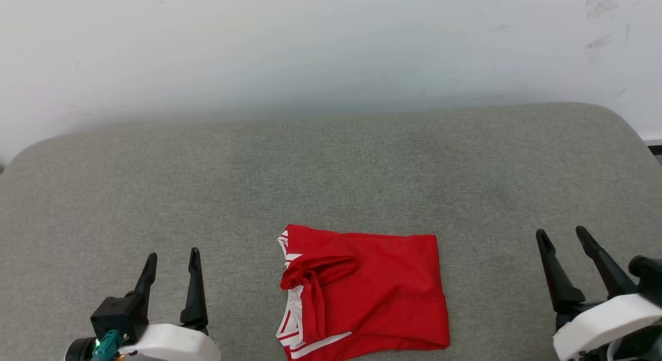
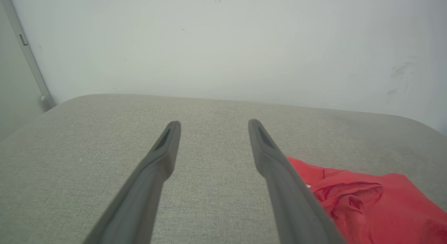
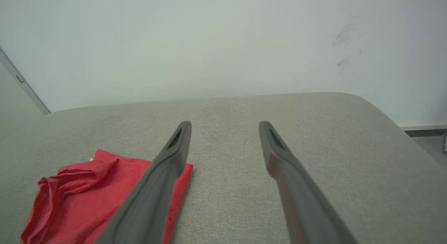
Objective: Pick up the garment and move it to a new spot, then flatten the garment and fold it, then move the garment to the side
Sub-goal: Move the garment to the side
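Closest to the head camera, along its bottom edge, sit the garment (image 1: 372,288) and the two grippers flanking it. Under everything spreads a wide grey cushion (image 1: 331,169) with rounded corners, backed by a pale wall (image 1: 331,40). On that cushion the red garment lies at the near middle, gathered into a rough rectangle. Its far and right edges run fairly straight, a loose ridge of cloth bunches near its left side, and white striped trim shows along the left and near edges. Judging from this, the bundle is compact but not smooth, so I cannot say whether it is a finished fold or a start. It lies centred rather than off to one side, so at least the last move to the side looks undone, and the bunched ridge suggests flattening is wanted too. The left gripper (image 1: 173,254) hovers above the cushion well to the garment's left, its dark fingers (image 2: 164,156) spread wide with nothing between them and nothing touched. The right gripper (image 1: 560,231) hangs well to the garment's right, likewise spread wide, empty and clear of the cloth.
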You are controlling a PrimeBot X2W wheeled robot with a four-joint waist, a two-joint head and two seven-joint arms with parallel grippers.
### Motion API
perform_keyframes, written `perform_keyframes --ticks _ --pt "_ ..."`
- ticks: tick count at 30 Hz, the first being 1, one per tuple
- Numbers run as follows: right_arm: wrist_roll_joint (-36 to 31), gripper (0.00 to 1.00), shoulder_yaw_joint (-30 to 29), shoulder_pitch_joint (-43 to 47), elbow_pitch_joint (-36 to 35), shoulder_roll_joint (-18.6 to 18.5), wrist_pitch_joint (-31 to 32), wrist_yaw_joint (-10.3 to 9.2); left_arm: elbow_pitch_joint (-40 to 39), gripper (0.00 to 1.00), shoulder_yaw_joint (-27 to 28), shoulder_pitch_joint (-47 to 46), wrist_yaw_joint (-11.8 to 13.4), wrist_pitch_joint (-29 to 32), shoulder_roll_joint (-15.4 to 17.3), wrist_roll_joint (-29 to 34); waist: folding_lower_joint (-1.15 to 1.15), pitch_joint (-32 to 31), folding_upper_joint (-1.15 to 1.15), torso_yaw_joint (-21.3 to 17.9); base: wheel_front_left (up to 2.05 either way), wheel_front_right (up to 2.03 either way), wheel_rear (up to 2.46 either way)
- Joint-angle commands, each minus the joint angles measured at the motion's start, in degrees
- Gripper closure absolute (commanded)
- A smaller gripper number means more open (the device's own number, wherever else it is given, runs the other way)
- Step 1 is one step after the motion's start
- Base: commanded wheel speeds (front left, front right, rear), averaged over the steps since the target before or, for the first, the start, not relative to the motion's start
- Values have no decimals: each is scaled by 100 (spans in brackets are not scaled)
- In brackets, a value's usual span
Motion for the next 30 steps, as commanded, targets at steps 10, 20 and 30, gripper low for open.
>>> perform_keyframes --ticks 10,20,30 --pt "1739 0 -942 -328 1200 -558 1551 -1 -55 0 64 -241 -55 -62 -147 69 0 154 0 310 0 0 0" --pt "3351 0 -1043 -844 2675 -216 3441 -1 -6 0 69 -561 -191 -83 -318 193 0 480 0 827 0 0 0" --pt "4671 0 -561 -1463 3264 254 3797 -2 55 0 98 -870 -354 -91 -541 334 0 939 0 1184 0 0 0"
